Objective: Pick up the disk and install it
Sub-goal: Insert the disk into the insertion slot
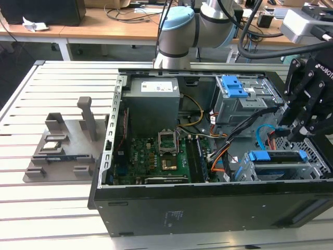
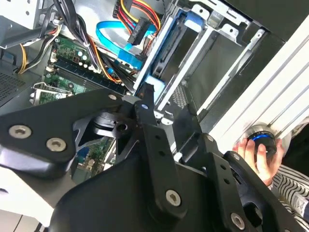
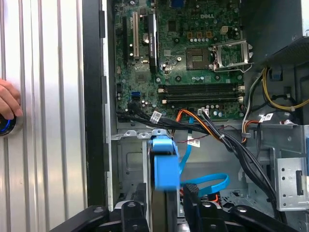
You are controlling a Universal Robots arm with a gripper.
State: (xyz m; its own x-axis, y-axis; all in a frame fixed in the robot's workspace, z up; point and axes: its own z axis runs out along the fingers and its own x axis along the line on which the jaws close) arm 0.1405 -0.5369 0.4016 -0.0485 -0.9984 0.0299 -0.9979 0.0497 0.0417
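1. Hand (image 3: 164, 205) holds nothing, its fingers open over the drive cage.
2. Disk stands edge-on, its blue frame end pointing into the drive cage (image 3: 128, 169).
3. In the exterior view the hand (image 1: 297, 130) hangs over the cage (image 1: 283, 172) at the open case's (image 1: 156, 208) right end.
4. Motherboard (image 3: 193, 53) lies beside the cage.
5. On the slatted tabletop (image 3: 53, 121), a person's fingers (image 2: 251, 152) touch a blue-lit knob (image 2: 261, 135).

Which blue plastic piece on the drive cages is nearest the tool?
The long blue plastic frame in the metal cage nearest the camera, beside the tool; the ribbed blue plastic latch sits on the farther cage.
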